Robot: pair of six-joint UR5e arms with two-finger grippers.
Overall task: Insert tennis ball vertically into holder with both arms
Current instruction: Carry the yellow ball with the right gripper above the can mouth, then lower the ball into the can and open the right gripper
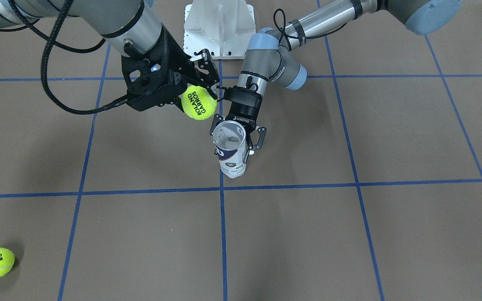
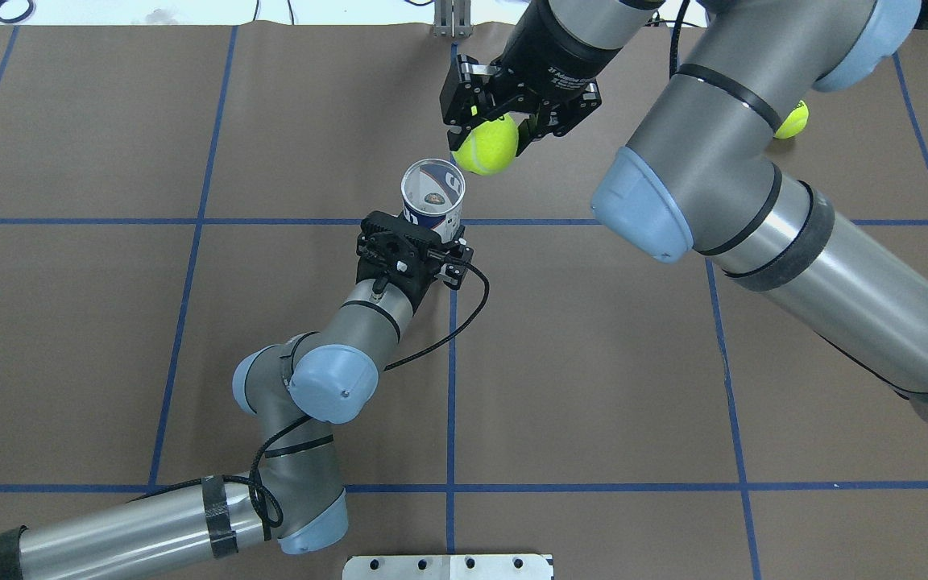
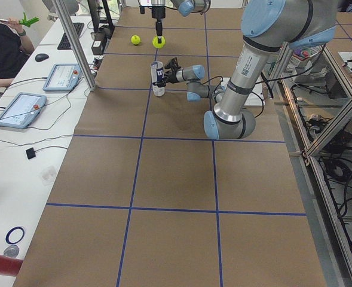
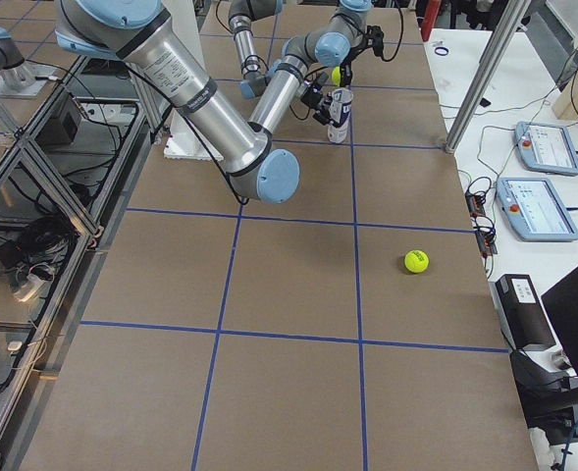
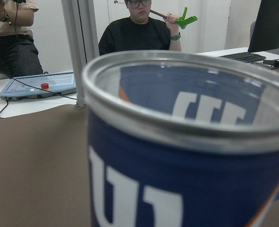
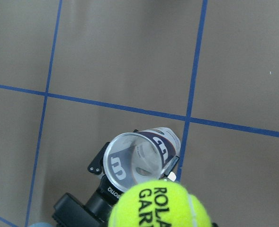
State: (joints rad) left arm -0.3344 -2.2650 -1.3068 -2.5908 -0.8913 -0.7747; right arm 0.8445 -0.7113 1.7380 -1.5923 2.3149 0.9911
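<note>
Right gripper (image 2: 499,127), closed on the yellow-green felt tennis ball (image 2: 482,149), should centre over the clear plastic navy-labelled can (image 1: 232,163), clamped by the left gripper (image 1: 237,143), before lowering.

The holder (image 1: 231,152) is clear, glossy plastic with a smooth printed label (image 1: 232,165) and a dull silvery rim (image 5: 177,132), probably metal. The ball (image 1: 199,104) is fuzzy, matt yellow felt. The table (image 1: 391,234) is matt brown and paper-like, with blue tape lines (image 1: 223,234). The left arm (image 2: 150,515) and right arm (image 2: 834,266) show satin grey metal tubes and smooth light-blue caps (image 2: 333,385). The left pincer (image 2: 429,234) and right pincer (image 2: 490,133) are matt black.
</note>
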